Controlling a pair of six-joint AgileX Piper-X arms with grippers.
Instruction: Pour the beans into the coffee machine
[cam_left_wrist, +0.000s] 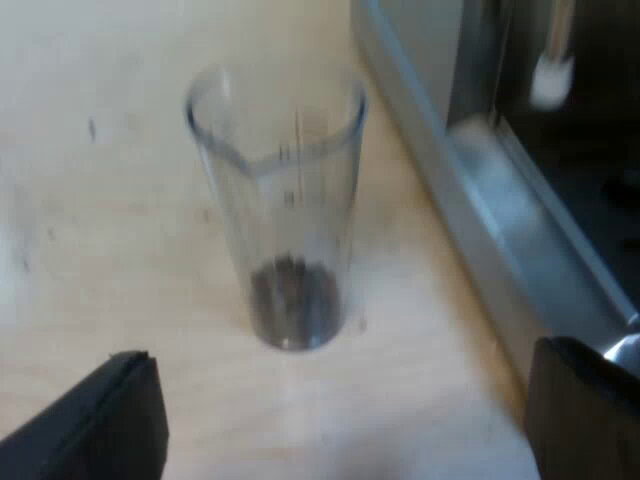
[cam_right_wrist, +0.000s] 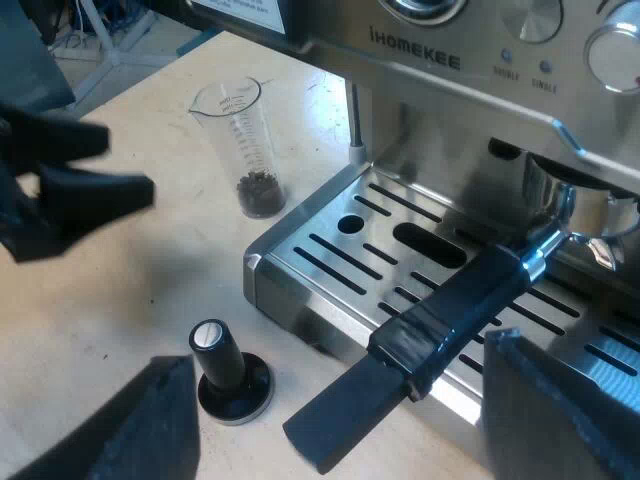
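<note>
A clear measuring glass (cam_left_wrist: 280, 200) stands upright on the pale wooden table, with a thin layer of dark beans (cam_left_wrist: 293, 300) at its bottom. My left gripper (cam_left_wrist: 345, 425) is open, its fingers (cam_left_wrist: 100, 420) spread wide just short of the glass and touching nothing. The right wrist view has the same glass (cam_right_wrist: 248, 150) beside the espresso machine (cam_right_wrist: 450, 110), with the left gripper (cam_right_wrist: 128, 168) a short way from it. My right gripper (cam_right_wrist: 350, 435) is open above the drip tray's edge, holding nothing.
The metal holder (cam_right_wrist: 545, 195) is locked into the machine's front, its dark handle (cam_right_wrist: 440, 320) reaching out over the slotted drip tray (cam_right_wrist: 330, 250). A tamper with a black knob (cam_right_wrist: 228, 372) stands on the table by the tray's corner. The machine's base (cam_left_wrist: 480, 210) runs close beside the glass.
</note>
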